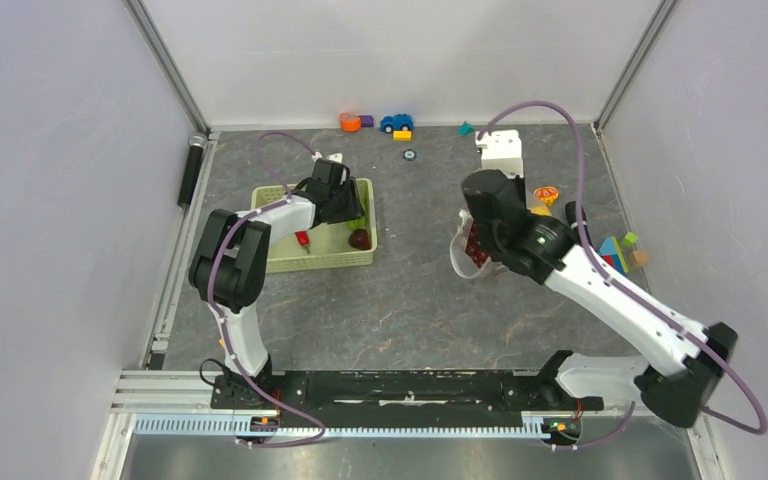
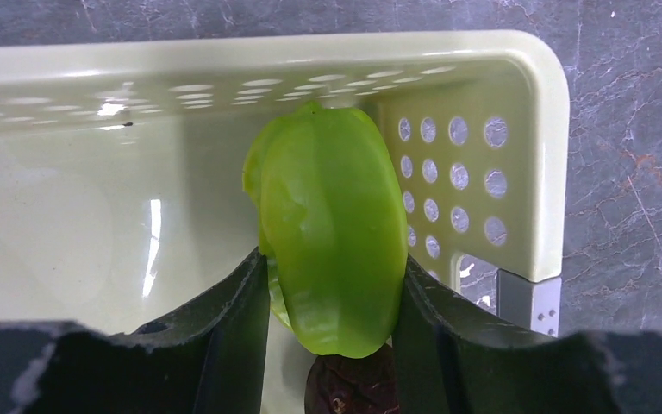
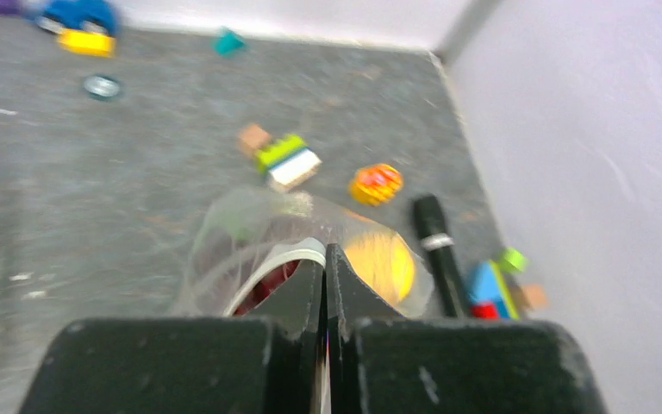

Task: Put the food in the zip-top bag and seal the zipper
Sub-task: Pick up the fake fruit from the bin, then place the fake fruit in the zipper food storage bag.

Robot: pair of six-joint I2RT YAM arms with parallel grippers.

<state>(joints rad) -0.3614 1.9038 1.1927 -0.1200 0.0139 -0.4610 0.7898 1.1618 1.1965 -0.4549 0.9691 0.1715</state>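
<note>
My left gripper (image 2: 332, 263) is inside the pale green basket (image 2: 534, 172), shut on a green toy food piece (image 2: 336, 216). A dark brown piece (image 2: 353, 384) lies just under it. In the top view the left gripper (image 1: 345, 205) is at the basket's far right corner, with a red piece (image 1: 303, 239) and the dark brown piece (image 1: 360, 239) lying in the basket (image 1: 310, 262). My right gripper (image 3: 325, 254) is shut on the edge of the clear zip-top bag (image 3: 241, 224) at its whitish zipper strip (image 3: 280, 259). Red (image 3: 271, 285) and yellow (image 3: 384, 263) pieces show inside the bag (image 1: 463, 258).
A blue toy car (image 1: 396, 122) and an orange block (image 1: 350, 121) sit at the back wall. A white camera mount sits behind the right gripper, on the arm. An orange-yellow round piece (image 1: 546, 195), a black microphone (image 3: 435, 246) and coloured blocks (image 1: 620, 250) lie right of the bag.
</note>
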